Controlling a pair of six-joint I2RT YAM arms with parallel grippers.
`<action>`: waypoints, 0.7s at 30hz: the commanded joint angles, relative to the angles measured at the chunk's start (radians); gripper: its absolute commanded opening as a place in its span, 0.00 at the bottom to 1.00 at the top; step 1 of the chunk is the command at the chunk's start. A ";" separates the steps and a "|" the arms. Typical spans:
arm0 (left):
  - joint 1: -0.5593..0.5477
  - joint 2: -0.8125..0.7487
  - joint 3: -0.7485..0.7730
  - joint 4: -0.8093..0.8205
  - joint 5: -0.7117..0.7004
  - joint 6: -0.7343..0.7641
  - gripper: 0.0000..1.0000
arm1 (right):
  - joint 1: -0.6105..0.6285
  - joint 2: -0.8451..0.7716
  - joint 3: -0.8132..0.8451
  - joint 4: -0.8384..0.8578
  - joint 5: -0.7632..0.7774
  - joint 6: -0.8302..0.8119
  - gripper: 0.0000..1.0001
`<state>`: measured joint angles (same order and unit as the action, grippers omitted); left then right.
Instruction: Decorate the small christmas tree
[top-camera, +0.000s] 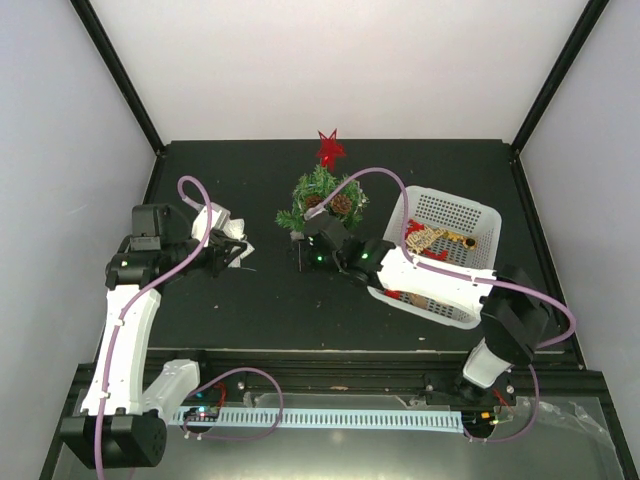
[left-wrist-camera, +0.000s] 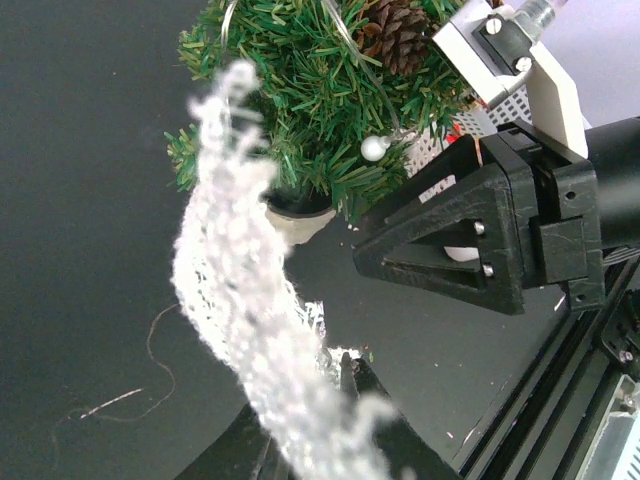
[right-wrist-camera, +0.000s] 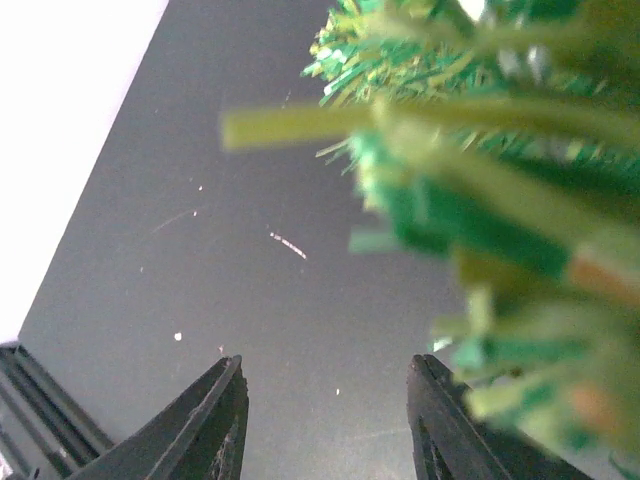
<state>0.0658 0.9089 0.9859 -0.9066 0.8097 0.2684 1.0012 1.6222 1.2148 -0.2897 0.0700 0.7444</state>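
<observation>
The small christmas tree (top-camera: 322, 198) stands at mid-table in its pale pot (left-wrist-camera: 298, 218), topped by a red star (top-camera: 330, 148), with pine cones (left-wrist-camera: 395, 30) and a pearl bead (left-wrist-camera: 373, 148) on its branches. My left gripper (top-camera: 235, 252) is to the tree's left, shut on a white lacy ornament (left-wrist-camera: 240, 300) that rises from between its fingers (left-wrist-camera: 352, 385). My right gripper (top-camera: 298, 252) is beside the tree's branches, open with nothing between its fingers (right-wrist-camera: 225, 400). Blurred green branches (right-wrist-camera: 480, 200) hang just right of it.
A white perforated basket (top-camera: 487, 215) at the right holds a gold ornament (top-camera: 430, 238) and red pieces (top-camera: 400, 295); the right arm lies across its near rim. A loose thread (left-wrist-camera: 150, 380) lies on the black table. White walls surround the table.
</observation>
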 joint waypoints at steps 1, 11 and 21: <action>0.008 -0.016 0.015 0.027 -0.002 -0.012 0.15 | 0.005 0.012 -0.014 0.100 0.101 0.020 0.46; 0.008 -0.029 0.006 0.028 -0.001 -0.009 0.15 | 0.006 0.015 -0.052 0.060 0.246 0.059 0.43; 0.008 -0.039 -0.003 0.031 -0.001 -0.009 0.16 | 0.005 -0.064 -0.146 0.041 0.325 0.066 0.43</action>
<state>0.0662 0.8841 0.9829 -0.8951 0.8085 0.2684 1.0039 1.6123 1.0885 -0.2401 0.3119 0.7948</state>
